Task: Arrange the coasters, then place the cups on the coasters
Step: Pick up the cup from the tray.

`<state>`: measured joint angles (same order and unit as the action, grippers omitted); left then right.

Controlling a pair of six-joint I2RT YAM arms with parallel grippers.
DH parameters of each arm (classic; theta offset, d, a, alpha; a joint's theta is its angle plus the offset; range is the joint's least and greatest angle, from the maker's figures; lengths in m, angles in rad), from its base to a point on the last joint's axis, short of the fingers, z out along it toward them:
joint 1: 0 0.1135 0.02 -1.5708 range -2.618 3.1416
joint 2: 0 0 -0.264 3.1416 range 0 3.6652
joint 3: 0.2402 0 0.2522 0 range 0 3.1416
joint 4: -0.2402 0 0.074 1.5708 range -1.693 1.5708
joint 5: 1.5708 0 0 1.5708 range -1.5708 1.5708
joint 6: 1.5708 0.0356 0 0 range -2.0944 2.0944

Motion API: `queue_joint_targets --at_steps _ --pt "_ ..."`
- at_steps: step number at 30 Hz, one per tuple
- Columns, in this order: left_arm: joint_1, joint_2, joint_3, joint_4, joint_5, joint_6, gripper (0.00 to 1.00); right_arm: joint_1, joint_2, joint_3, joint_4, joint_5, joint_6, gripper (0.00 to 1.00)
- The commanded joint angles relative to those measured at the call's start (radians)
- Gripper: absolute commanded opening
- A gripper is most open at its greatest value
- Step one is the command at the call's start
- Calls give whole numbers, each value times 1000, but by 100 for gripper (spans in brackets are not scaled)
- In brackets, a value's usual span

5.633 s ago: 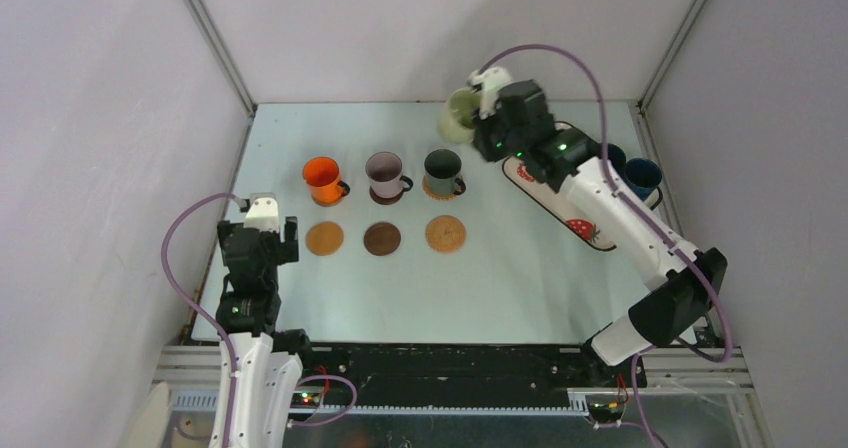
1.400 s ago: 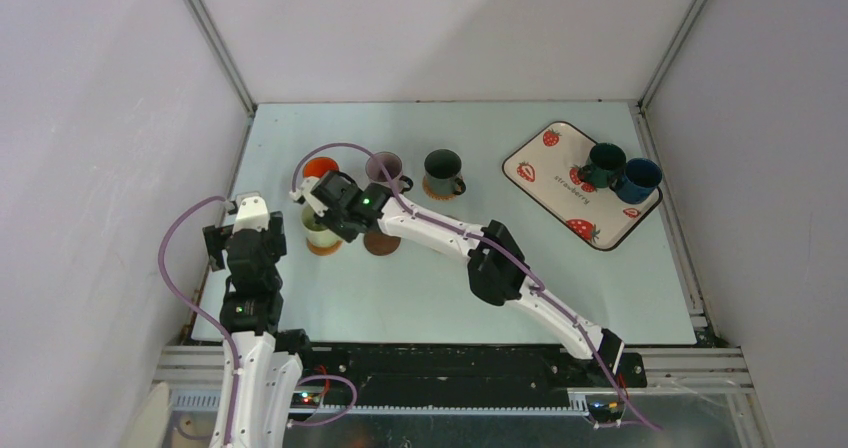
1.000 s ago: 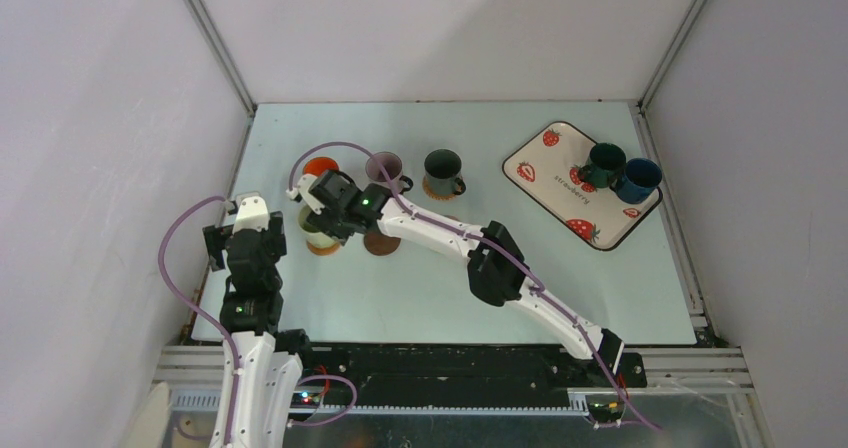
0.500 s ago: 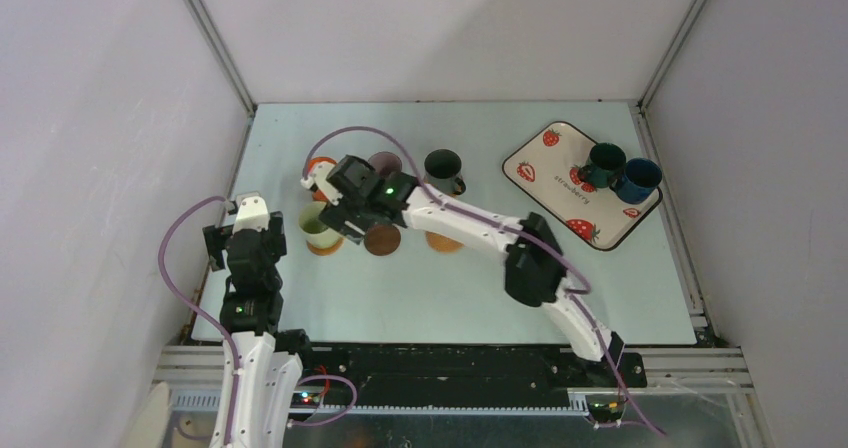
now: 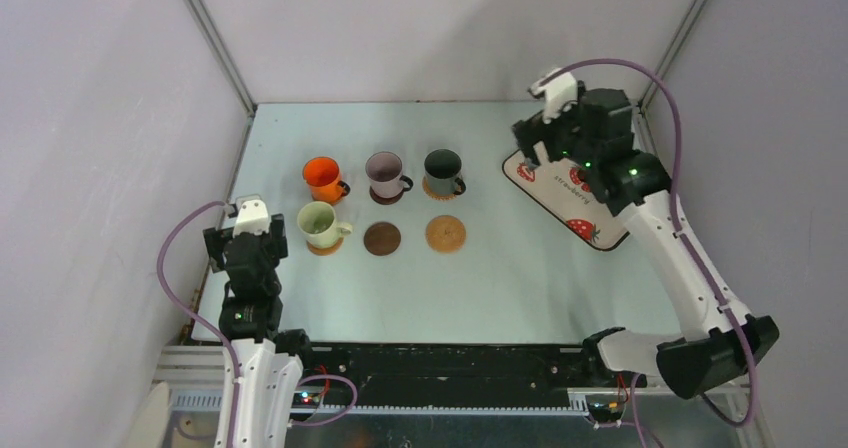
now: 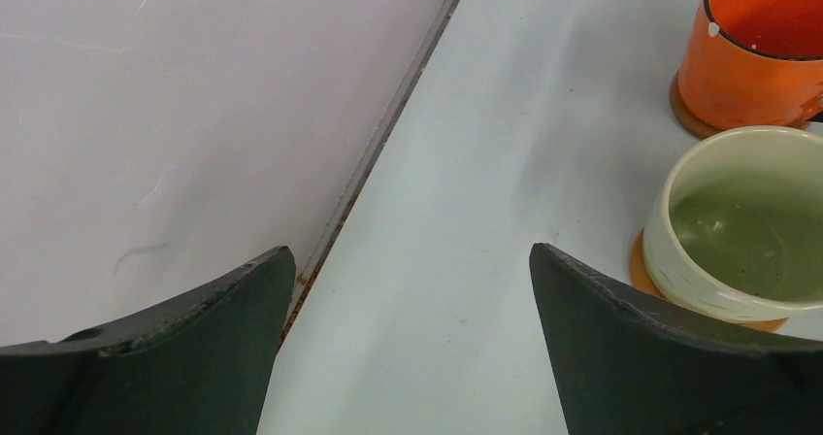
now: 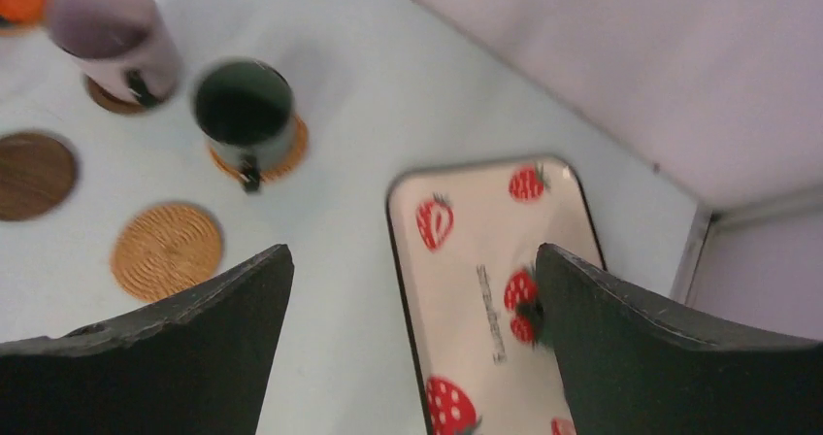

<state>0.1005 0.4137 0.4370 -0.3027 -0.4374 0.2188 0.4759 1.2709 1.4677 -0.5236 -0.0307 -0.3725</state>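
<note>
Cups (image 5: 383,171), orange, mauve, dark green, pale green, on coasters (image 5: 325,250), left half of counter (image 5: 500,278). Tray (image 7: 466,250) lettering too blurred to read. Left jaws, right jaws wide, empty.

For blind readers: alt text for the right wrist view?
Open right fingers frame a strawberry tray; left of it a dark green cup stands on its coaster, with a bare tan coaster and a bare brown coaster nearby.
</note>
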Motion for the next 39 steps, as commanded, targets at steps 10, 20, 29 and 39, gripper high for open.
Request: queue_joint_targets --at_steps 10,20,29,39 --pt "5 -36 29 -15 52 -9 98 -590 190 -114 -158 -181 -97 99" --pt "5 -46 32 -19 37 -9 98 -678 366 -119 -79 13 -20 100" --pt "5 -32 29 -14 44 -6 98 -664 485 -98 96 356 353 99" --pt "5 -2 27 -2 32 -3 98 -637 594 -12 166 474 343 100"
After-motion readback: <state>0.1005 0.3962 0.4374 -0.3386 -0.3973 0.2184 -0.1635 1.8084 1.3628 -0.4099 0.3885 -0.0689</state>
